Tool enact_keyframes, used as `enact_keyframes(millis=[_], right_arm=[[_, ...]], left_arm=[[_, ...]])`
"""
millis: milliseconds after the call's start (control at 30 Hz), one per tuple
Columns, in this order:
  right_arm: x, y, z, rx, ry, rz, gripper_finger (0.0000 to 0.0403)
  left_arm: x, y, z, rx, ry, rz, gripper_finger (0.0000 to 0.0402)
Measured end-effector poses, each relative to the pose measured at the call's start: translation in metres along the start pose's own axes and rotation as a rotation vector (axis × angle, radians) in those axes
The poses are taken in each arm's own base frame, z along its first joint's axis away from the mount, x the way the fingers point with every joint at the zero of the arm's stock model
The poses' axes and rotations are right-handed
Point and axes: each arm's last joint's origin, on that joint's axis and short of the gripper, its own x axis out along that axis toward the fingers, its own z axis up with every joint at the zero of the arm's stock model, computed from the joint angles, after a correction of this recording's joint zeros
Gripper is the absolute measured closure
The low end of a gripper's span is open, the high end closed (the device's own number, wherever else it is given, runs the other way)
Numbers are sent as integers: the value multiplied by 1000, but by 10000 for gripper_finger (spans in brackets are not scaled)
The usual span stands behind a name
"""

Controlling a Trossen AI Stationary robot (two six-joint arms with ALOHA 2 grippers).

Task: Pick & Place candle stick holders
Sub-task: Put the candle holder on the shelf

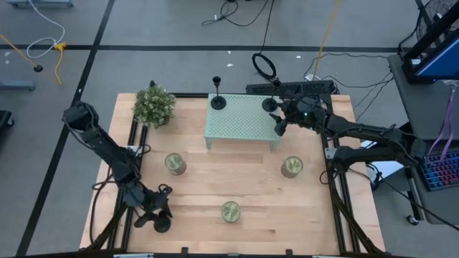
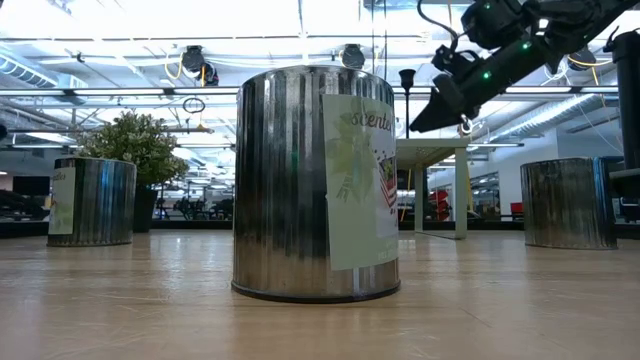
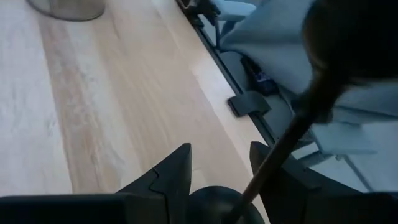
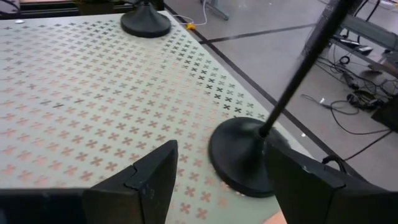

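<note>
Three matte-black candle stick holders show. One (image 1: 217,100) stands on its disc base at the far left of the pale green perforated stand (image 1: 242,120). A second (image 1: 270,104) stands at the stand's far right corner; my right gripper (image 1: 279,127) is open just near of it, with its fingers higher than the disc base (image 4: 239,155). The third (image 1: 161,223) is at the table's near left corner, where my left gripper (image 1: 153,213) is part open at it. My left gripper (image 3: 221,155) has the holder's round disc base (image 3: 211,204) below its two fingers, which come from above and slant down. The thin stem (image 3: 280,155) rises past one finger toward the knob (image 3: 348,37). I cannot tell whether the base rests on the table.
Three greenish-gold jars stand on the wooden table: left (image 1: 175,163), right (image 1: 291,167) and near middle (image 1: 230,211). A small potted plant (image 1: 153,105) stands at the far left. Black rails (image 1: 337,193) run along the table's left and right edges. Cables lie on the floor beyond.
</note>
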Motion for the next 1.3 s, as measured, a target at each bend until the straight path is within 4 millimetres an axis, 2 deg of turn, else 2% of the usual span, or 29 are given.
enact_keyframes(millis=[133, 200, 267, 433, 567, 667, 800, 933, 1100, 1300], right_arm=[[0, 3, 0, -6, -2, 13, 174], [-1, 4, 0, -8, -3, 18, 175], [-1, 5, 1, -10, -3, 23, 176], [-1, 8, 1, -16, -3, 35, 177], [-2, 12, -2, -27, 21, 51, 181], [-2, 14, -2, -30, 26, 61, 184], [-3, 17, -1, -33, 14, 71, 186], [-3, 19, -1, -33, 13, 81, 186], [-4, 23, -1, -40, 10, 97, 186], [-5, 28, 0, -51, 6, 119, 190]], left_arm=[[0, -3, -2, 87, 17, -33, 234], [0, -5, -3, 138, 25, -50, 249], [-1, -6, -4, 176, 28, -60, 277], [-1, -8, -4, 216, 31, -84, 382], [0, -10, 8, 247, -86, -50, 388], [1, -14, 32, 333, -219, -48, 392], [3, -17, 71, 444, -299, 1, 392], [4, -13, 112, 585, -220, 102, 392], [-14, 7, 172, 603, -224, 339, 389], [-44, 38, 229, 593, -347, 465, 392]])
